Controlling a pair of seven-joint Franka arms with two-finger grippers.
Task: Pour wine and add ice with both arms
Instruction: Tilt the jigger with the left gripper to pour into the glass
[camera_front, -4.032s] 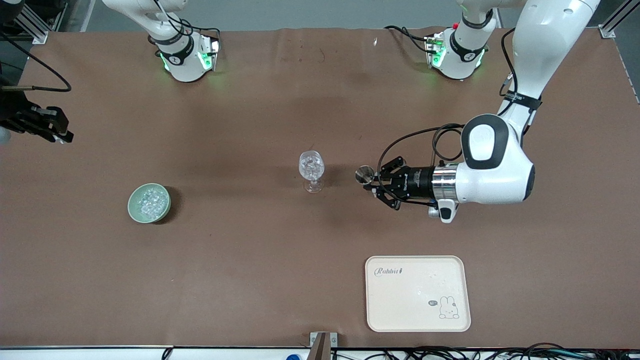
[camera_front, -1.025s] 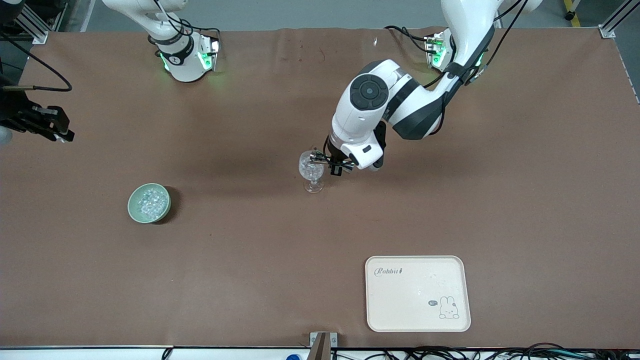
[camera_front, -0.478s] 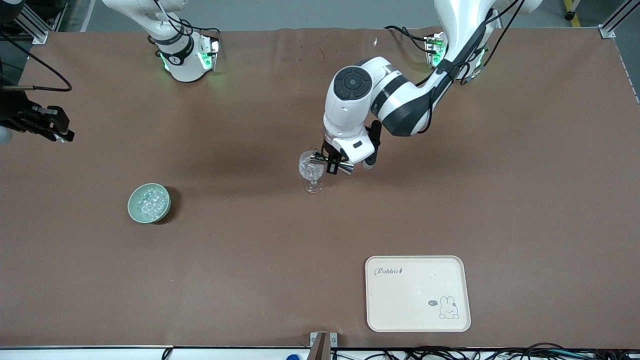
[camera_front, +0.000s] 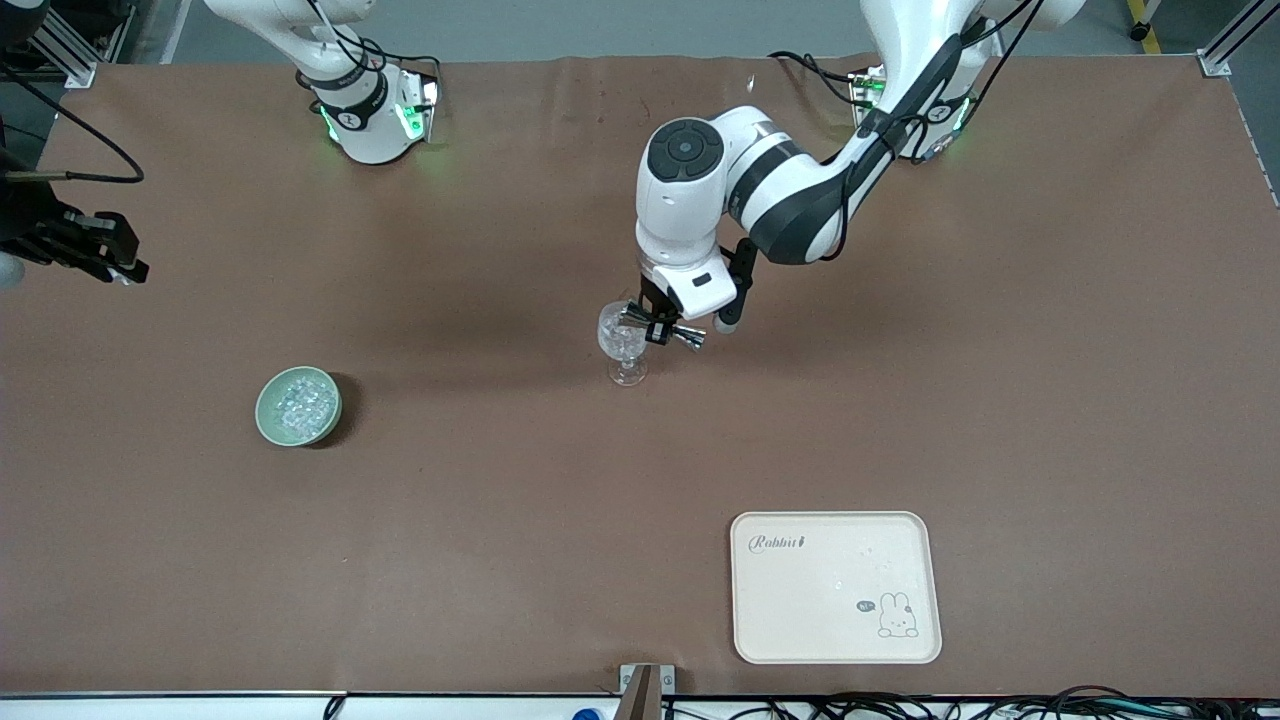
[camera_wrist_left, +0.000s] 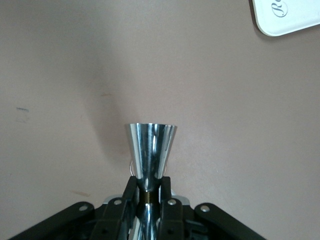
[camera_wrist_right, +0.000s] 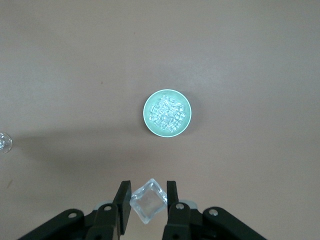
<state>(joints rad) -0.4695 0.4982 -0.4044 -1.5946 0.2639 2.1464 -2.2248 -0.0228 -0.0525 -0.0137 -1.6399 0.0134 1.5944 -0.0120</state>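
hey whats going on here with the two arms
The left gripper holds a metal jigger at its waist, tipped on its side at the rim of the wine glass mid-table, which has ice in it. The right gripper waits up at the right arm's end of the table, shut on a clear ice cube, off to the side of the pale green bowl of ice. A cream tray sits nearer the front camera.

The left white jointed arm reaches from its base toward the middle of the desk, elbow bent and wrist turned down, its black two-finger left gripper (camera_front: 660, 330) clamped on the narrow waist of a shiny steel double-cone jigger (camera_wrist_left: 149, 150), held sideways. The right arm waits at its own end; its right gripper (camera_wrist_right: 148, 200) pinches one clear ice cube (camera_wrist_right: 148, 200).
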